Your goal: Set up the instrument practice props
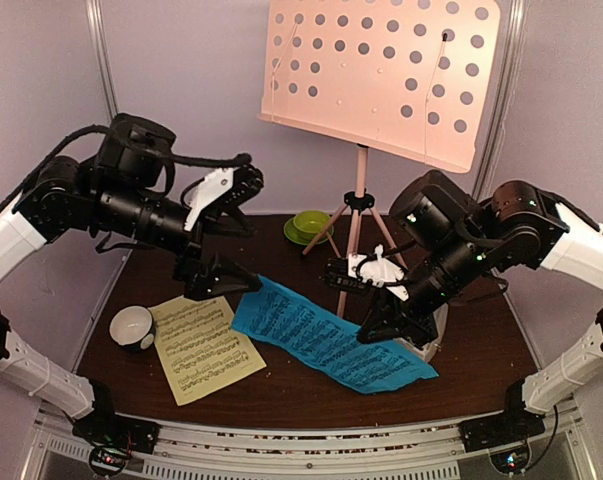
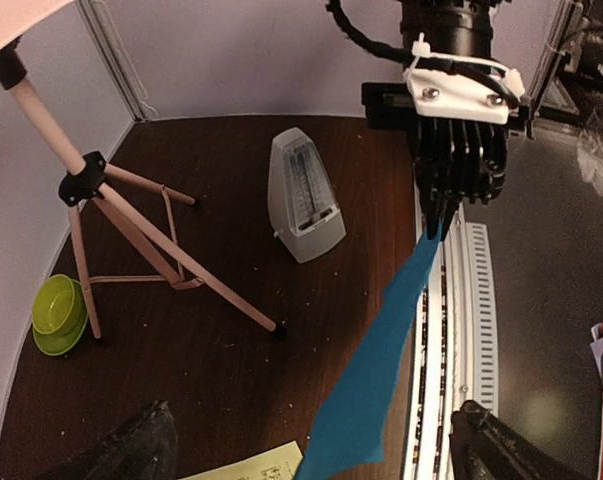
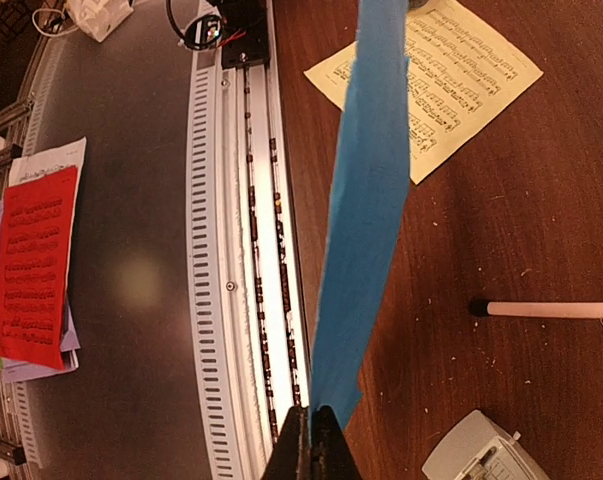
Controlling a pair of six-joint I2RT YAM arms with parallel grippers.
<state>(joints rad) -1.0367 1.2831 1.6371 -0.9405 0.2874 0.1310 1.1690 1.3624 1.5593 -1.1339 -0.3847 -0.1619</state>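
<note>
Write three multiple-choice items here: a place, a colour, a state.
1. The green bowl stands: A) by the legs of the pink music stand; B) held in a gripper; C) on the stand's desk.
2. The page flat beside the white cup is: A) blue; B) pale yellow; C) red.
3. The right gripper is: A) open, empty; B) shut on the cup; C) shut on the blue page.
Key: A, it sits by the tripod legs; B, the pale-yellow page lies there; C, it pinches the page's end.
</note>
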